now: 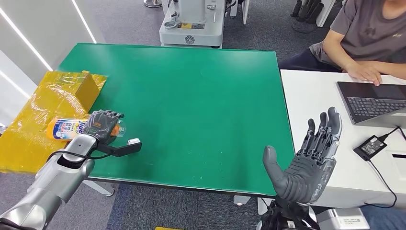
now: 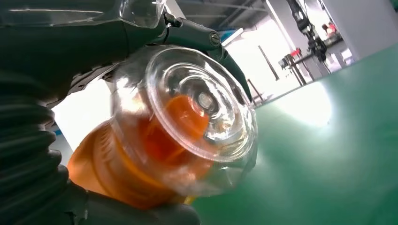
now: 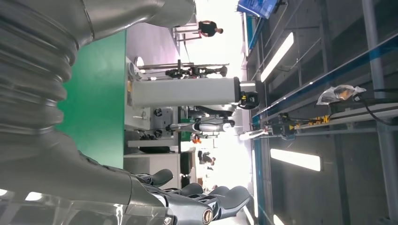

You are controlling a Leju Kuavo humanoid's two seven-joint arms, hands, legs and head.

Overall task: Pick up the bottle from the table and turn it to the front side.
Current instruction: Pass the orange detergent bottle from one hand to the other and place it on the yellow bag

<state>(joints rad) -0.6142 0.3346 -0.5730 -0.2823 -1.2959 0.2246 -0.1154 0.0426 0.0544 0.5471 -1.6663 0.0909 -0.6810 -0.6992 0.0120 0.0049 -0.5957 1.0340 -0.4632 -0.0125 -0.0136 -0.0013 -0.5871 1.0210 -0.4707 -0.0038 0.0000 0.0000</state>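
Observation:
A bottle [image 1: 64, 128] with an orange body and a blue-and-white label lies on its side at the green table's [image 1: 191, 105] left edge. My left hand [image 1: 103, 125] grips its clear end, fingers curled over it. In the left wrist view the bottle's [image 2: 183, 126] clear round end and orange body sit right against the hand, just above the green surface. My right hand [image 1: 309, 158] is raised at the table's front right corner, fingers spread and pointing up, holding nothing. The right wrist view shows its dark fingers [image 3: 206, 199] apart.
A yellow wrapped box [image 1: 52, 103] lies on the table's left end, beside the bottle. A white table [image 1: 316, 100] on the right carries a laptop [image 1: 373, 100] and a power adapter [image 1: 371, 146]; a seated person [image 1: 359, 40] rests a hand there. A white machine base [image 1: 191, 24] stands behind.

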